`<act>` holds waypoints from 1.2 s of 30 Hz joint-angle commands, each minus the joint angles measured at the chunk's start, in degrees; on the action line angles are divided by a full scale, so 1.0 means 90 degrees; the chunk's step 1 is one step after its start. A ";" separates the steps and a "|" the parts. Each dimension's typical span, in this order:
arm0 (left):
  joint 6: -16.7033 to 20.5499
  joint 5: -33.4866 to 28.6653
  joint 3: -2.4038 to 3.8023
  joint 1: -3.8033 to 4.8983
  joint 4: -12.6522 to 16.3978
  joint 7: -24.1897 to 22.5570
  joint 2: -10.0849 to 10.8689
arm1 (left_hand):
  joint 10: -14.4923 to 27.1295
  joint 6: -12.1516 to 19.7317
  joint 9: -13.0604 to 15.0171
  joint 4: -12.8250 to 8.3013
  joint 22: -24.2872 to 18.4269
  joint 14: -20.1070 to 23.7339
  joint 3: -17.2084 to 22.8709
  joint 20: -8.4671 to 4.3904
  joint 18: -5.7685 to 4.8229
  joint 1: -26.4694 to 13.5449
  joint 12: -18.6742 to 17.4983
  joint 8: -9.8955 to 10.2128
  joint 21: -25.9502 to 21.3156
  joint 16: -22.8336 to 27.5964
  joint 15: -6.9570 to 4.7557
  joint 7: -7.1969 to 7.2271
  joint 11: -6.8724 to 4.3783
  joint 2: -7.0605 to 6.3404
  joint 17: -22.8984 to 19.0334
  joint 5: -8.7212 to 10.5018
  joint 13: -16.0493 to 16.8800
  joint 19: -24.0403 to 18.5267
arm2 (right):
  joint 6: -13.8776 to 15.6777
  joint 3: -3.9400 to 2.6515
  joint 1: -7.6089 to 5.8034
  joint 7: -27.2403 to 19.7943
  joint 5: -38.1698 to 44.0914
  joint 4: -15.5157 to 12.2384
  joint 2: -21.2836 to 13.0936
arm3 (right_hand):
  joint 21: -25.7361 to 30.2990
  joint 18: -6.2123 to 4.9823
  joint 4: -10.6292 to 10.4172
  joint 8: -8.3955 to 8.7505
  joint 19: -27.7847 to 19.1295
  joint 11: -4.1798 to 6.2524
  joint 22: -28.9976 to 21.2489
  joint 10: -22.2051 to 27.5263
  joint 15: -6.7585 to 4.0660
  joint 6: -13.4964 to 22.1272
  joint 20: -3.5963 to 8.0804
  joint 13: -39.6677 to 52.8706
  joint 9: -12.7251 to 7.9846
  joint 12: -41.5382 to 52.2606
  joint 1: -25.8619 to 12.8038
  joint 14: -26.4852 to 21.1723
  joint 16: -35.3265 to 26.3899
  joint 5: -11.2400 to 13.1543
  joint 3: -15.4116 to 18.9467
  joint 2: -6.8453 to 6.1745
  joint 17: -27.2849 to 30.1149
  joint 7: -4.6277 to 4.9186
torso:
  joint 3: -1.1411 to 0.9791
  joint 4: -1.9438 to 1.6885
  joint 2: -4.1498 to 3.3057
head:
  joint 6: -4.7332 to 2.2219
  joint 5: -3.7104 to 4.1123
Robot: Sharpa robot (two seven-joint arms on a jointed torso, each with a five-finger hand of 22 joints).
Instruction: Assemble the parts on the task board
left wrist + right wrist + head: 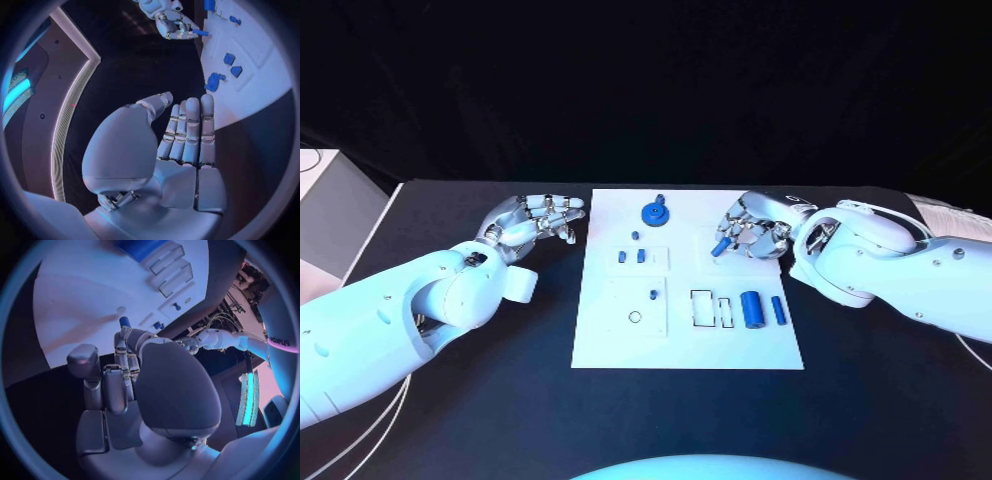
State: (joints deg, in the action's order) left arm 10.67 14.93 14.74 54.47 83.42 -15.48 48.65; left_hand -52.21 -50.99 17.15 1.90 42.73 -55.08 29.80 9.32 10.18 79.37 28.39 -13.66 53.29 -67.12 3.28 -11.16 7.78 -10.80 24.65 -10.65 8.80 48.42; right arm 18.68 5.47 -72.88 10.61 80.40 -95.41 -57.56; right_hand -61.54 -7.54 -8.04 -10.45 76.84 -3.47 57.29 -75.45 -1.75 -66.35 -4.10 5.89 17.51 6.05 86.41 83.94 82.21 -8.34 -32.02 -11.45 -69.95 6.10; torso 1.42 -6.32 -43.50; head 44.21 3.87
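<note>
The task board [687, 345] lies mid-table, the left hand [535, 222] beside it, the right hand [754, 228] over it.

We see glossy white arms [401, 310] with rounded shells, ending in silver jointed hands [538, 220]; thin cables trail lower left.

White task board [687, 350] on black table [488, 400]

Task board [610, 340]: I see a smooth, matt white plate. Small blue pin [721, 245], pinched in my right hand [756, 228] above the board: smooth, plastic-looking. Both hands, left hand [538, 218] just beside the board: silvery, metallic-looking, satin sheen. Table [473, 420] under the board: matt black.
</note>
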 commanded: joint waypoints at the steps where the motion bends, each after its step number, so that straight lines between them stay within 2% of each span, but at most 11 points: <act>1: -0.0104 -0.0031 0.0007 -0.0002 -0.0002 -0.0007 -0.0020 | 0.0041 0.0034 -0.0001 0.0007 -0.0010 0.0007 -0.0012 0.0002 0.0040 0.0025 0.0020 -0.0031 -0.0022 -0.0022 0.0053 -0.0009 -0.0005 0.0049 -0.0007 -0.0031 -0.0011 0.0055 | -0.0089 0.0000 -0.0120 0.0012 -0.0641 -0.0086 -0.0061 | -0.0002 0.0092 0.0016 -0.0137 0.0007 0.0141 0.0001 -0.0204 -0.0045 0.0012 0.0046 0.0010 0.0416 -0.0051 -0.0061 0.0248 0.0025 -0.0024 -0.0033 0.0012 0.0007 0.0034 | 0.0011 -0.0005 0.0002 | -0.0010 0.0005; 7: -0.0080 -0.0031 0.0006 -0.0002 -0.0012 -0.0026 -0.0032 | 0.0041 0.0034 -0.0001 0.0007 -0.0010 0.0007 -0.0012 0.0002 0.0040 0.0025 0.0020 -0.0031 -0.0022 -0.0022 0.0053 -0.0009 -0.0005 0.0049 -0.0007 -0.0031 -0.0011 0.0055 | -0.0127 -0.0001 -0.0276 0.0016 -0.0887 -0.0366 -0.0145 | 0.0003 0.0091 0.0040 -0.0146 0.0003 0.0140 -0.0001 -0.0208 -0.0044 0.0020 0.0046 0.0014 0.0430 -0.0062 -0.0078 0.0248 0.0024 -0.0029 -0.0054 0.0012 0.0010 0.0035 | 0.0003 0.0004 -0.0003 | -0.0024 -0.0007; 13: -0.0075 -0.0031 0.0006 -0.0002 -0.0010 -0.0037 -0.0042 | 0.0051 0.0035 -0.0001 0.0004 -0.0013 0.0009 -0.0010 0.0001 0.0040 0.0036 0.0025 -0.0037 -0.0026 -0.0022 0.0052 -0.0009 -0.0005 0.0051 -0.0008 -0.0032 -0.0011 0.0058 | -0.0037 0.0005 -0.0286 -0.0009 -0.0510 -0.0722 -0.0030 | 0.0009 0.0089 0.0053 -0.0150 -0.0002 0.0139 -0.0006 -0.0209 -0.0044 0.0026 0.0046 0.0017 0.0438 -0.0069 -0.0088 0.0248 0.0026 -0.0028 -0.0064 0.0012 0.0006 0.0038 | -0.0004 0.0014 -0.0008 | -0.0019 -0.0046; 21: -0.0071 -0.0031 0.0006 -0.0002 0.0004 -0.0048 -0.0056 | 0.0052 0.0034 0.0000 0.0002 -0.0014 0.0009 -0.0009 0.0001 0.0041 0.0043 0.0030 -0.0040 -0.0027 -0.0023 0.0052 -0.0008 -0.0006 0.0053 -0.0008 -0.0033 -0.0010 0.0060 | 0.0197 0.0049 -0.0130 0.0034 0.0766 -0.1139 0.0275 | -0.0027 0.0098 0.0082 -0.0163 0.0012 0.0137 0.0041 -0.0214 -0.0042 0.0035 0.0045 0.0024 0.0457 -0.0082 -0.0115 0.0254 0.0038 -0.0013 -0.0084 0.0009 -0.0026 0.0039 | 0.0008 0.0008 0.0006 | 0.0001 -0.0101; 25: -0.0067 -0.0031 0.0006 -0.0003 0.0010 -0.0053 -0.0058 | 0.0052 0.0034 0.0000 0.0002 -0.0014 0.0009 -0.0009 0.0001 0.0041 0.0043 0.0030 -0.0040 -0.0027 -0.0023 0.0052 -0.0008 -0.0006 0.0053 -0.0008 -0.0033 -0.0010 0.0060 | 0.0263 0.0086 -0.0016 0.0088 0.1402 -0.1312 0.0458 | -0.0046 0.0102 0.0113 -0.0178 0.0016 0.0137 0.0070 -0.0222 -0.0041 0.0047 0.0043 0.0033 0.0483 -0.0099 -0.0152 0.0258 0.0047 0.0033 -0.0112 0.0016 -0.0046 0.0038 | 0.0004 0.0004 0.0002 | 0.0026 -0.0199; 31: -0.0009 -0.0031 0.0006 -0.0004 0.0010 -0.0114 -0.0066 | 0.0053 0.0035 0.0000 -0.0001 -0.0015 0.0010 -0.0008 0.0000 0.0041 0.0051 0.0036 -0.0044 -0.0028 -0.0023 0.0051 -0.0008 -0.0006 0.0055 -0.0008 -0.0033 -0.0009 0.0063 | 0.0293 0.0152 0.0114 0.0163 0.2115 -0.1465 0.0699 | -0.0064 0.0105 0.0148 -0.0195 0.0020 0.0139 0.0099 -0.0229 -0.0041 0.0061 0.0042 0.0044 0.0510 -0.0118 -0.0188 0.0259 0.0051 0.0085 -0.0142 0.0018 -0.0055 0.0034 | 0.0001 0.0009 0.0002 | 0.0048 -0.0278; 36: -0.0036 -0.0044 0.0006 -0.0004 -0.0001 -0.0155 -0.0080 | 0.0051 0.0047 -0.0001 0.0009 -0.0019 0.0010 -0.0028 0.0001 0.0040 0.0038 0.0057 -0.0049 -0.0035 -0.0027 0.0053 -0.0012 -0.0004 0.0035 -0.0009 -0.0031 -0.0005 0.0069 | 0.0269 0.0219 0.0212 0.0215 0.2572 -0.1466 0.0890 | -0.0071 0.0107 0.0154 -0.0198 0.0023 0.0139 0.0108 -0.0231 -0.0042 0.0062 0.0042 0.0045 0.0514 -0.0121 -0.0195 0.0260 0.0053 0.0095 -0.0147 0.0019 -0.0060 0.0034 | -0.0002 0.0015 -0.0001 | 0.0080 -0.0340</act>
State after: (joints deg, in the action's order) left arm 10.75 14.92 14.75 54.45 83.31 -15.69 48.10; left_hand -52.22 -50.99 17.15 1.90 42.61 -55.08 29.80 9.32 10.18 79.62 28.78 -13.85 53.30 -67.12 3.28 -11.16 7.78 -10.56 24.65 -10.65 8.80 48.85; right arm 20.77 7.41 -71.15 11.81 97.25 -108.56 -49.77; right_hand -62.00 -7.54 -6.68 -11.55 76.85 -3.33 58.26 -75.91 -1.74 -65.82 -4.09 6.20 17.54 5.31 85.02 83.94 82.44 -7.61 -33.05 -11.34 -70.44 6.13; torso 1.43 -6.25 -43.48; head 44.80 1.10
